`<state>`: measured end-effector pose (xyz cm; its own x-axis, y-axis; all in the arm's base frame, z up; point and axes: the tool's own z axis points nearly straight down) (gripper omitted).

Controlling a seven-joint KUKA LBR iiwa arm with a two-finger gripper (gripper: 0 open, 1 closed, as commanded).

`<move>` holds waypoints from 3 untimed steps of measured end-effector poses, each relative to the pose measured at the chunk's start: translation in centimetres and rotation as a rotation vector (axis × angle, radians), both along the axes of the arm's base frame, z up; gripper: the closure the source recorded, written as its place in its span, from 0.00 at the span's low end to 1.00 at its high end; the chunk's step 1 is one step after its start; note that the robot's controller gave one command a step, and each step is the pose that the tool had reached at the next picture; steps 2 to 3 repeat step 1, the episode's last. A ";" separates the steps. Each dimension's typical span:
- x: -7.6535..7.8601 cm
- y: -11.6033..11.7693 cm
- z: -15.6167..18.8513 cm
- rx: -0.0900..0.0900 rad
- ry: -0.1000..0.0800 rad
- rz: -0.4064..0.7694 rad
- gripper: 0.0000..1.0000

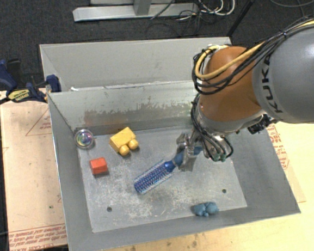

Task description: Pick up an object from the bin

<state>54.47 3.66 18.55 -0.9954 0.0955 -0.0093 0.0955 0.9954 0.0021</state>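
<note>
My gripper [185,153] hangs low over the middle of the bin, beneath the orange wrist cover. Its fingers sit at the handle end of a blue brush [153,176], which lies slanted on the bin floor with its bristle head pointing down-left. The fingers appear to touch or straddle the handle tip, and I cannot make out whether they are closed on it. A small blue lumpy thing [205,209] lies near the bin's front edge, below the gripper.
A yellow block [124,141], a red cube [99,166] and a shiny clear ball [84,138] lie in the left part of the bin. The arm and its cables cover the bin's right rear.
</note>
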 end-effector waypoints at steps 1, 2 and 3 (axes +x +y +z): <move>-0.6 -1.9 6.4 -0.005 0.003 0.493 1.00; -0.6 -1.9 6.4 -0.005 0.003 0.493 1.00; -0.6 -1.9 6.4 -0.005 0.003 0.493 1.00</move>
